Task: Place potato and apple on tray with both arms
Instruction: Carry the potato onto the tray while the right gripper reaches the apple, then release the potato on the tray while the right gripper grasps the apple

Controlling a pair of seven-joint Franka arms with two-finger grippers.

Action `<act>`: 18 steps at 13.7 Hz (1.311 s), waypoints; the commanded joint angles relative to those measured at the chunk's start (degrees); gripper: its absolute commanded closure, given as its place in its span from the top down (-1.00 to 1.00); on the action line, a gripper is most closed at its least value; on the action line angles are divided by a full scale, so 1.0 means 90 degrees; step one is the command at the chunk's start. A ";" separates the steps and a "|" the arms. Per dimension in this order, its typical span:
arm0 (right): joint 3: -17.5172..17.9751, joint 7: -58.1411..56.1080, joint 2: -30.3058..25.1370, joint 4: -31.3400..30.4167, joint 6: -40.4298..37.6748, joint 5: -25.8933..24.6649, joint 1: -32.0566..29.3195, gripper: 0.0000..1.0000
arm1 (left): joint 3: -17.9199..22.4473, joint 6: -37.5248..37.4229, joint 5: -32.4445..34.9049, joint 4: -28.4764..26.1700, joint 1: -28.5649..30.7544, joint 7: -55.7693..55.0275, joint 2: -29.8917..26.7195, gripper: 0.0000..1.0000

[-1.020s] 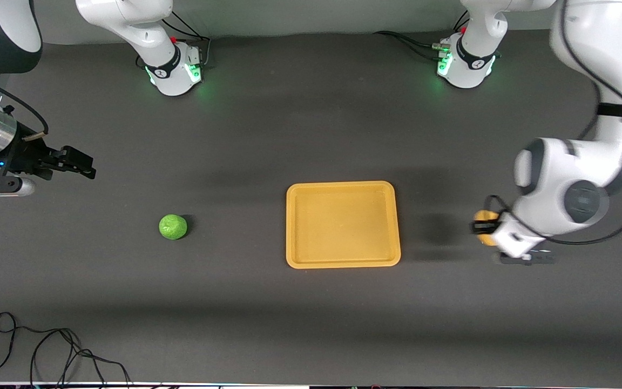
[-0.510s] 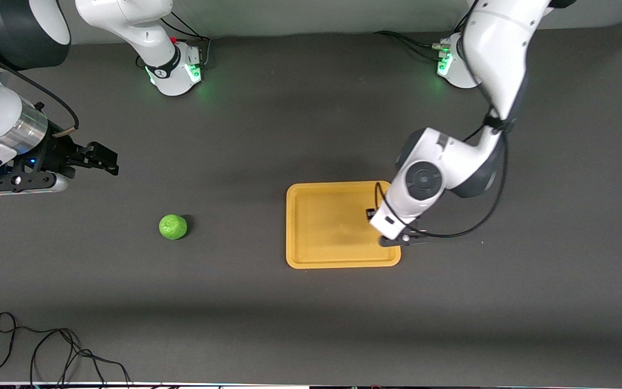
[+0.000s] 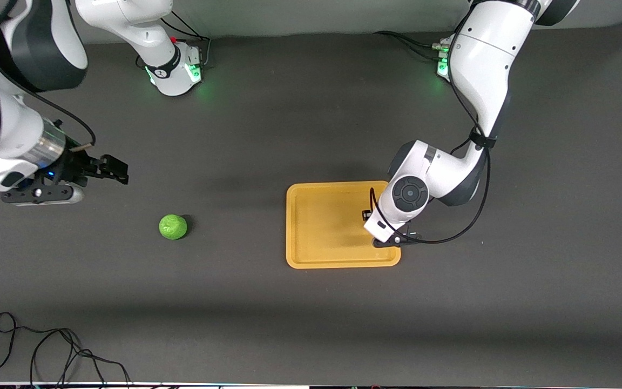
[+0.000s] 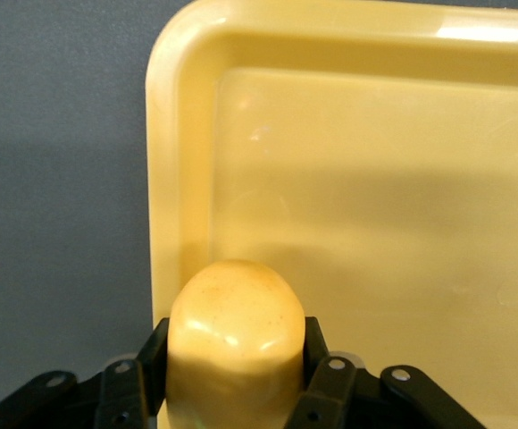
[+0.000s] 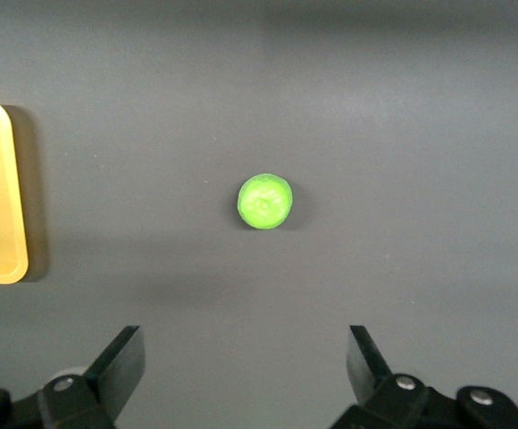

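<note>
Yellow-orange on yellow-orange: the potato [image 4: 235, 332] sits clamped between the left gripper's [image 3: 371, 222] fingers, hanging over the tray [image 3: 311, 254], above the strip of floor just inside the rim at the left arm's end. In the left wrist view the rim and a corner lie right beside the lump, so the drop point is close to the edge, not the middle (a nudge further inward looks safer before letting go). From the front the potato itself is hidden under the wrist.

The apple [image 3: 173, 227] rests on the table toward the right arm's end, well apart from the tray. The right gripper [image 3: 112, 169] hovers with its fingers spread wide and nothing in them, over bare table short of the apple. In the right wrist view the apple [image 5: 265, 200] lies ahead of the fingers, roughly centred between them, so that arm mainly needs to advance and descend. It is the nearer arm for that pick.
</note>
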 commanded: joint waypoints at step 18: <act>-0.0041 0.0110 0.1949 -0.2523 0.5211 -0.0020 0.0037 1.00 | 0.0106 -0.1233 0.0405 0.0422 0.0218 0.0186 -0.0721 0.75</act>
